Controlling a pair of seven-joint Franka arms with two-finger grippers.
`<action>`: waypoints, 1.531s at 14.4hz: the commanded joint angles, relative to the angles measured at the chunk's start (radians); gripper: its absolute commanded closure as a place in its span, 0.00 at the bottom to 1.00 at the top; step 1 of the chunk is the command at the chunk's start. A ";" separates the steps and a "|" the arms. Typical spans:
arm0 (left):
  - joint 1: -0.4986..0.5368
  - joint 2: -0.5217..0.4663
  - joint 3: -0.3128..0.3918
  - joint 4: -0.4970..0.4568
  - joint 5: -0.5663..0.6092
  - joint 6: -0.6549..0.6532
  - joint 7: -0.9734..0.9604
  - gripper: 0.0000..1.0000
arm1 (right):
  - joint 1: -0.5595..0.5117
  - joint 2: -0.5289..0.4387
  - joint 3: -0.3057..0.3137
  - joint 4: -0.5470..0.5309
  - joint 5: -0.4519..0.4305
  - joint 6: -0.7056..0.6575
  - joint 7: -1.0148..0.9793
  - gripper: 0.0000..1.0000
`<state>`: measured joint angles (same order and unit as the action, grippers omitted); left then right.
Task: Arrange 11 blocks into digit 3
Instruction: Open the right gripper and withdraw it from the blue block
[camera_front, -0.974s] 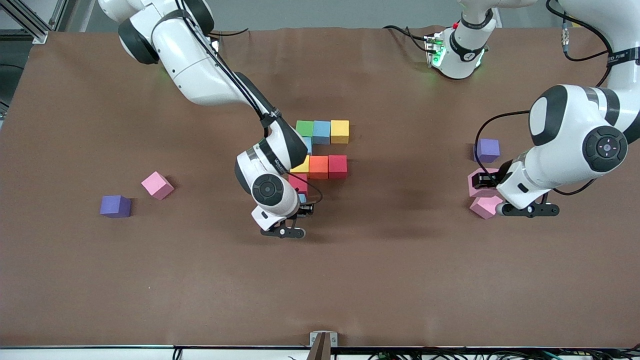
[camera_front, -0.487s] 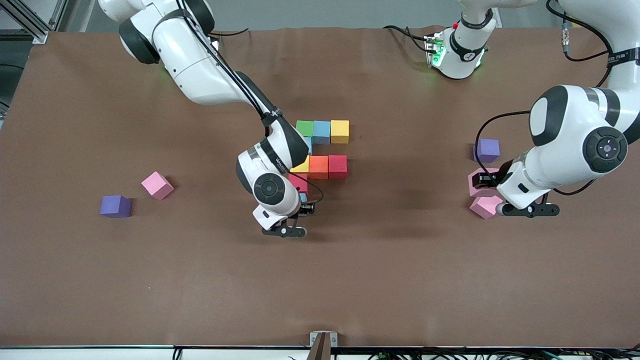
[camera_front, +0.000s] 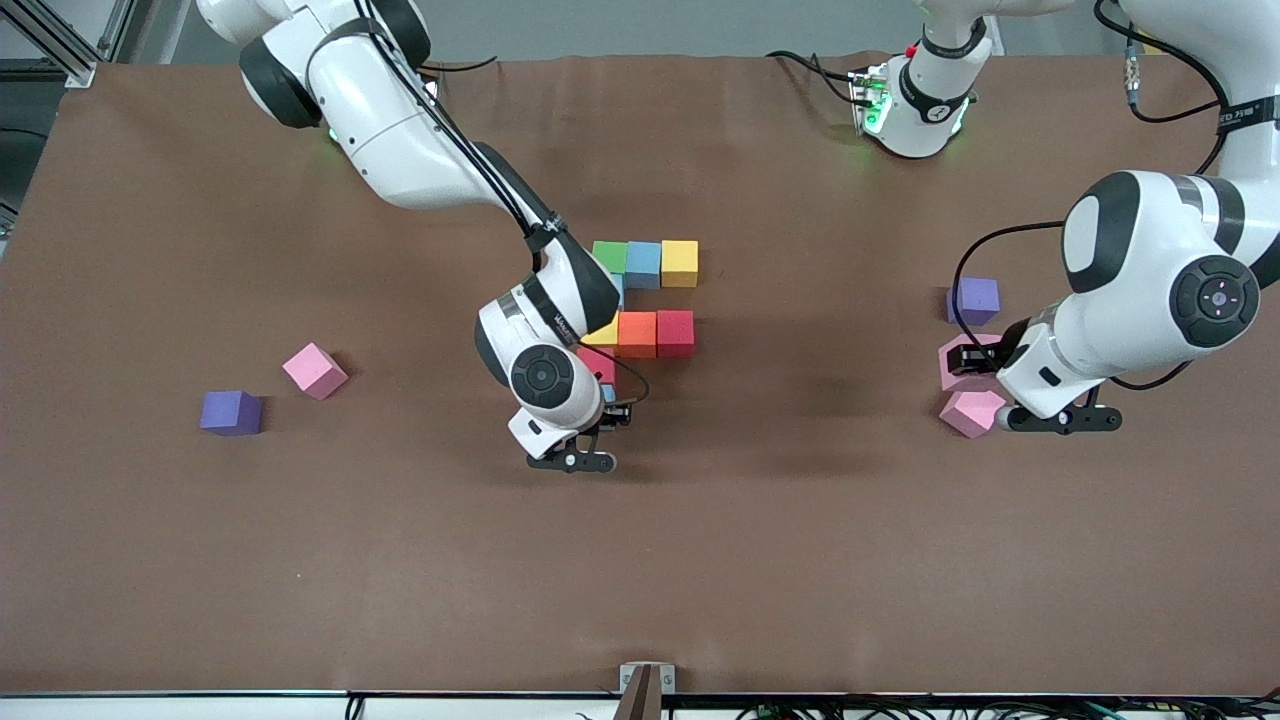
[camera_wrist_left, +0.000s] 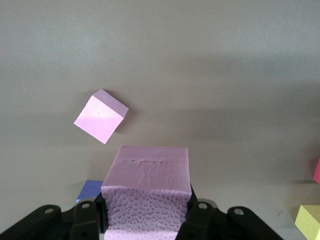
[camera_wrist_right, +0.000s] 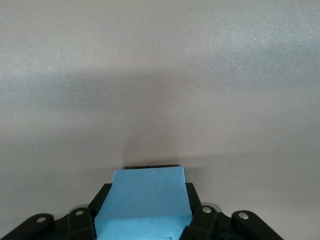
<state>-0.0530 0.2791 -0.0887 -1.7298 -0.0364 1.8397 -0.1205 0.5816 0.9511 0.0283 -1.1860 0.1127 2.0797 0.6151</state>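
Note:
The blocks form a cluster at mid-table: green (camera_front: 609, 256), light blue (camera_front: 643, 264) and yellow (camera_front: 680, 262) in a row. Nearer the camera lie yellow (camera_front: 602, 335), orange (camera_front: 637, 333) and red (camera_front: 675, 332), with another red block (camera_front: 598, 364) nearer still. My right gripper (camera_front: 605, 398) (camera_wrist_right: 145, 212) is shut on a light blue block (camera_wrist_right: 145, 197) just beside that red block. My left gripper (camera_front: 967, 367) (camera_wrist_left: 147, 212) is shut on a pink block (camera_wrist_left: 150, 187) near the left arm's end. A second pink block (camera_front: 970, 413) (camera_wrist_left: 101, 116) lies on the table beside it.
A purple cube (camera_front: 975, 300) sits close to the left gripper, farther from the camera. Toward the right arm's end lie a loose pink block (camera_front: 314, 370) and another purple cube (camera_front: 231, 412). The right forearm (camera_front: 560, 290) hides part of the cluster.
The right hand has crept very slightly toward the left arm's end with the light blue block. The left arm has hardly moved. Both grips are unchanged.

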 joint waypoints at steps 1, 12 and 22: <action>0.001 0.011 0.003 0.018 -0.003 -0.019 0.013 0.57 | 0.014 0.012 -0.011 0.017 -0.002 -0.009 -0.008 0.47; 0.002 0.012 0.003 0.021 -0.003 -0.017 0.010 0.57 | 0.020 0.017 -0.013 0.012 -0.005 -0.009 -0.041 0.34; -0.004 0.014 0.003 0.019 -0.003 -0.016 0.001 0.57 | 0.001 -0.053 -0.010 0.017 0.008 -0.050 -0.031 0.00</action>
<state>-0.0521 0.2854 -0.0885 -1.7290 -0.0364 1.8397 -0.1205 0.5925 0.9485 0.0159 -1.1651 0.1130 2.0717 0.5834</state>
